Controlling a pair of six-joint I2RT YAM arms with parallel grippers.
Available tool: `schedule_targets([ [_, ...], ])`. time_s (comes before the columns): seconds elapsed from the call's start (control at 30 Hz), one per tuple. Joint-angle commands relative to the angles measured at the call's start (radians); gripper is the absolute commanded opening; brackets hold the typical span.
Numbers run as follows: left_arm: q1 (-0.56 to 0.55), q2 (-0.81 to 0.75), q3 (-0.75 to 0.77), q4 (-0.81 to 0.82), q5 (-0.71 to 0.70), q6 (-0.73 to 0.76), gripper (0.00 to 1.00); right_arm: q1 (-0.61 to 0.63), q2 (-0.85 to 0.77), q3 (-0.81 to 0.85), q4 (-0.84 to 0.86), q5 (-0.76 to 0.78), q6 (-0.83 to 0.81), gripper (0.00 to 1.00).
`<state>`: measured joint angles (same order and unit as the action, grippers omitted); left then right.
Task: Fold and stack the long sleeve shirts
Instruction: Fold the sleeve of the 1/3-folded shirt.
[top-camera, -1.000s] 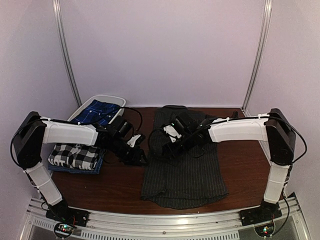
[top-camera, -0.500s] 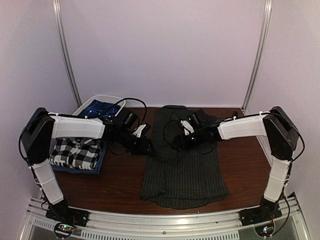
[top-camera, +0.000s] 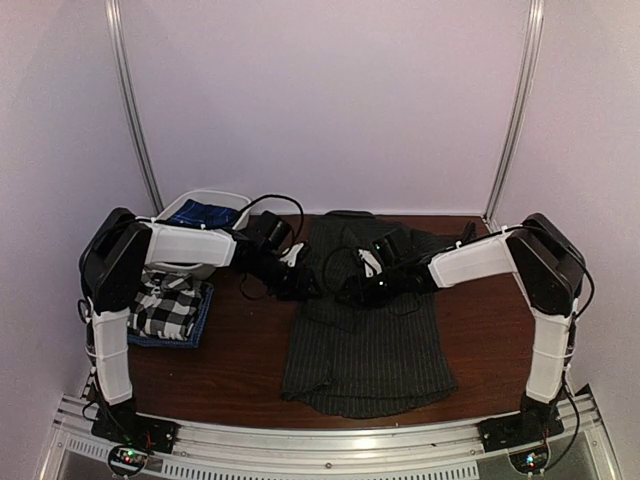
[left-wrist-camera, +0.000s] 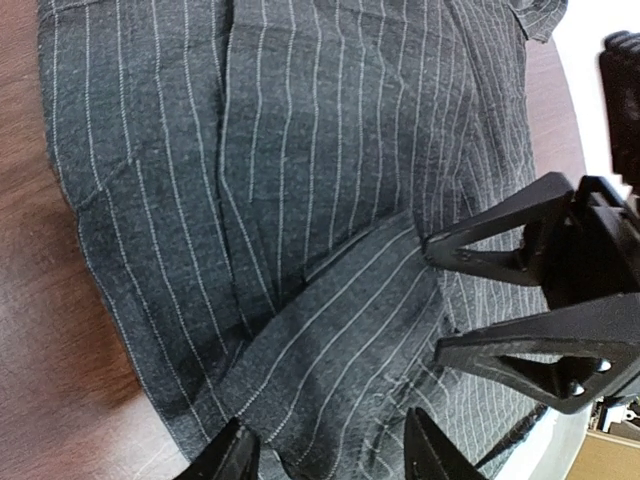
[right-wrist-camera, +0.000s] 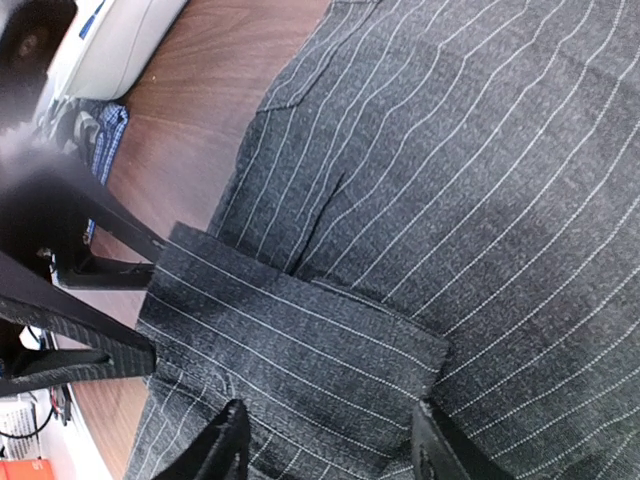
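The dark charcoal pinstriped shirt (top-camera: 365, 340) lies flat on the table's middle, with a sleeve cuff (left-wrist-camera: 340, 330) folded across its upper left part. My left gripper (top-camera: 305, 285) and right gripper (top-camera: 352, 292) face each other low over that cuff. In the left wrist view my left gripper (left-wrist-camera: 330, 460) is open, its jaws spread wide over the cuff. In the right wrist view my right gripper (right-wrist-camera: 332, 445) is open the same way over the cuff (right-wrist-camera: 290, 340). The black-and-white checked shirt (top-camera: 160, 305) lies folded at the left on blue cloth.
A white bin (top-camera: 228, 200) at the back left holds blue cloth (top-camera: 200, 213). Bare brown table (top-camera: 230, 370) lies between the checked pile and the pinstriped shirt, and at the right (top-camera: 480, 320). The grippers' fingers nearly meet, as the left wrist view shows of the right fingers (left-wrist-camera: 520, 240).
Both grippers have moved right and toward the back. The left arm has stretched further across the table.
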<state>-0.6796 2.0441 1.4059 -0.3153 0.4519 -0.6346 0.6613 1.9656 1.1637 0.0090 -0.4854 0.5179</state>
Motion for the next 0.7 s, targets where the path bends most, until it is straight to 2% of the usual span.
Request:
schedule_targets([
  [0.0, 0.005, -0.003, 0.030, 0.019, 0.043, 0.018, 0.45, -0.002, 0.005, -0.025, 0.064, -0.041, 0.031, 0.53],
  [0.2, 0.005, -0.031, 0.016, 0.024, 0.110, 0.061, 0.30, 0.001, -0.014, -0.042, 0.067, -0.060, 0.034, 0.46],
  [0.43, -0.001, -0.089, -0.057, 0.024, 0.177, 0.112, 0.12, 0.013, -0.076, -0.093, 0.068, -0.044, 0.036, 0.45],
  [0.67, -0.033, -0.142, -0.146, 0.019, 0.266, 0.203, 0.07, 0.036, -0.188, -0.157, 0.052, 0.060, 0.036, 0.46],
])
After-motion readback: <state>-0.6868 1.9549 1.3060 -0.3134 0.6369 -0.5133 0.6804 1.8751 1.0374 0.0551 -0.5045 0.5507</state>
